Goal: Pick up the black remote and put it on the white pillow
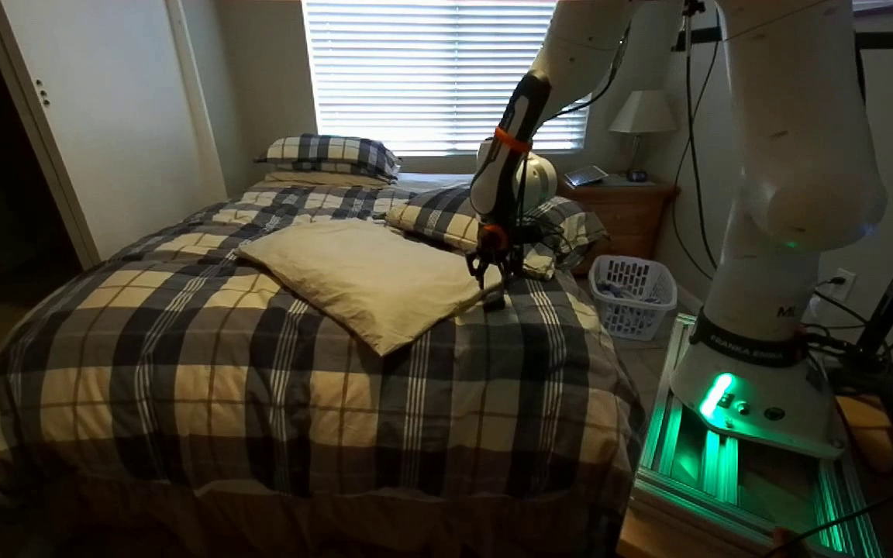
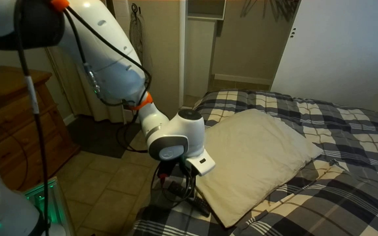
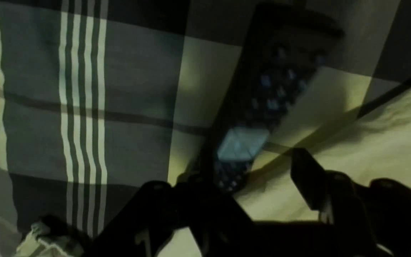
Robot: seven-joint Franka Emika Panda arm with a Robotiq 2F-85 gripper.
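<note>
Two fingers [image 3: 309, 182] of the gripper [image 3: 252, 169] stand spread apart. Between them, in the wrist view, we see the near end of the black remote [image 3: 262, 103]. It is held tilted up off the plaid bedspread [image 3: 137, 78], just beside the white pillow [image 2: 254, 160].

One black remote [image 3: 257, 101] is counted, along with one white pillow [image 2: 251, 157]. At least two plaid pillows [image 1: 330, 151] are shown in an exterior view; whether more are stacked there cannot be told. One robot arm [image 1: 799, 155] is seen, with one claw [image 1: 493, 277], on which two fingers [image 3: 305, 182] are counted in the wrist view. One bed [image 1: 338, 434], one window [image 1: 431, 70], one lamp [image 1: 643, 115] and one laundry basket [image 1: 636, 319] are likewise counted.
</note>
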